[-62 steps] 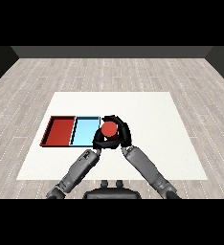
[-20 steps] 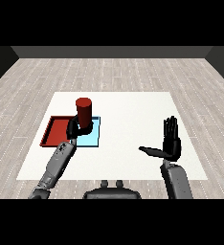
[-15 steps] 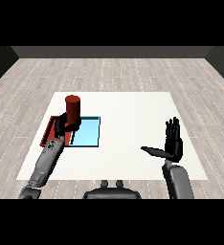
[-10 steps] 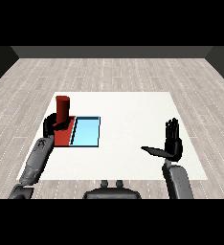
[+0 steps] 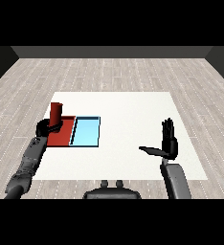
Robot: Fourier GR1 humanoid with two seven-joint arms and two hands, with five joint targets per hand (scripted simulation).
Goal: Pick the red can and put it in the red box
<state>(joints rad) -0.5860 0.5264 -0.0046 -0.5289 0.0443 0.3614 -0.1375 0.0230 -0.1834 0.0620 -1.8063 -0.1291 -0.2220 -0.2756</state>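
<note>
- red can (image 5: 56, 113): plain dark-red cylinder, upright, over the red tray's (image 5: 63, 135) far-left corner.
- left hand (image 5: 45, 128): fingers clamped round the can's base.
- right hand (image 5: 167, 141): fingers straight, close together, far right of the red tray.

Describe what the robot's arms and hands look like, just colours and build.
Both forearms are grey, thick and rounded, built in segments, coming in from the lower corners. Each ends in a black left hand or right hand with slim black fingers and a thumb. No cables, markings or sleeves show.
</note>
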